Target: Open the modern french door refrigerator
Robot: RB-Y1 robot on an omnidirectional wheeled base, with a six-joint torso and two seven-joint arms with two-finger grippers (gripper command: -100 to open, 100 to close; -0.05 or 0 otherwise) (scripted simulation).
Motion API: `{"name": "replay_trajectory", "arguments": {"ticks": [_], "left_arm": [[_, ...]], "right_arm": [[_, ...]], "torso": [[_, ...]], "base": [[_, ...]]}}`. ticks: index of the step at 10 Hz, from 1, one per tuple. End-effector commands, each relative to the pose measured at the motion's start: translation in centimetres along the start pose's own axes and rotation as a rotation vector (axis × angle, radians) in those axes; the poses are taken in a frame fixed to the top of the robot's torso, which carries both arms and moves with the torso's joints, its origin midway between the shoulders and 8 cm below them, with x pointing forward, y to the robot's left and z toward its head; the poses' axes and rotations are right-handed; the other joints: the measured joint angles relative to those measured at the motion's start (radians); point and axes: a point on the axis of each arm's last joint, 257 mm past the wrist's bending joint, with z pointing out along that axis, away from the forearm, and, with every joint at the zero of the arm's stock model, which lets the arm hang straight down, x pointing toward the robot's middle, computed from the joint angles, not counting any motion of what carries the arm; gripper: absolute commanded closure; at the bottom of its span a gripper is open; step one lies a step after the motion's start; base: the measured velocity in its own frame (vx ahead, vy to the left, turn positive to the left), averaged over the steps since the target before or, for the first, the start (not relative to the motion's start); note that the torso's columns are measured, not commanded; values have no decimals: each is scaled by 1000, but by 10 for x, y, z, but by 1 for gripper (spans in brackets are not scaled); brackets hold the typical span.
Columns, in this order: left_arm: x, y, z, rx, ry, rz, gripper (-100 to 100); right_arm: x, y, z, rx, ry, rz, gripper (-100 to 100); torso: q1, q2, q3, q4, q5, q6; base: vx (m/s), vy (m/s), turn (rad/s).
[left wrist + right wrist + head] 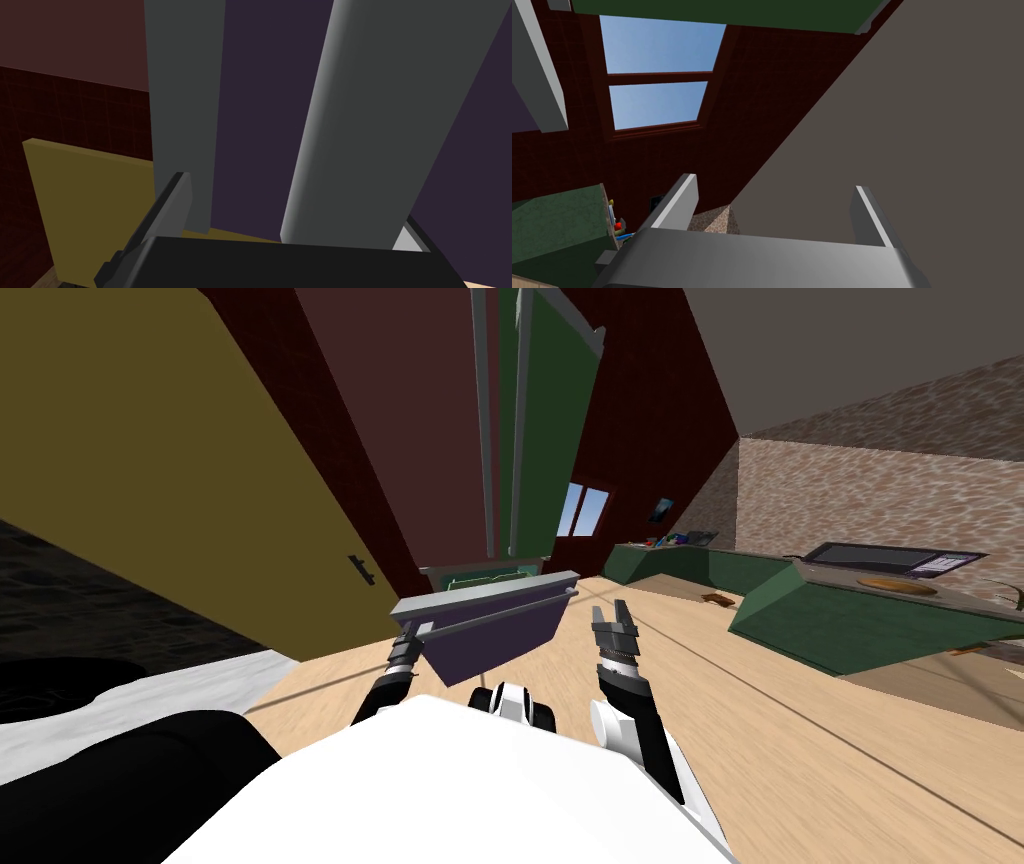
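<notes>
The refrigerator stands straight ahead, with a dark red left door [400, 418] and a green right door [550, 418] that stands slightly ajar; a long grey handle runs down each. Its purple bottom drawer [495, 633] is pulled out toward me, and a grey handle bar [490, 610] runs across its front. My left gripper [408, 640] is at the left end of that bar. In the left wrist view the bar [360, 125] passes between the open fingers [175, 200] of the left gripper [295, 200]. My right gripper [611, 610] hangs open and empty just right of the drawer, also open in its wrist view [774, 192].
A tall yellow-brown panel [150, 468] stands close on the left. A green counter [800, 608] with a dark tray and small items runs along the right. A window [582, 510] sits in the dark red back wall. Light wooden floor [800, 738] spreads to the right.
</notes>
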Motion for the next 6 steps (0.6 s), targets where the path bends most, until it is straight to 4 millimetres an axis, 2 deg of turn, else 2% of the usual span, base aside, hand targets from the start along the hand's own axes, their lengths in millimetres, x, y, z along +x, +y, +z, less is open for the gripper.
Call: {"name": "replay_trajectory", "arguments": {"ticks": [1, 6], "left_arm": [[-1, 3, -1, -10, -2, 0, 0], [-3, 15, -5, -41, -9, -1, 0]], "right_arm": [[0, 0, 0, 0, 0, 0, 0], [0, 0, 0, 0, 0, 0, 0]], "torso": [[1, -1, 1, -2, 3, 1], [10, -9, -3, -8, 11, 2]], "base": [[0, 0, 0], [0, 0, 0]]}}
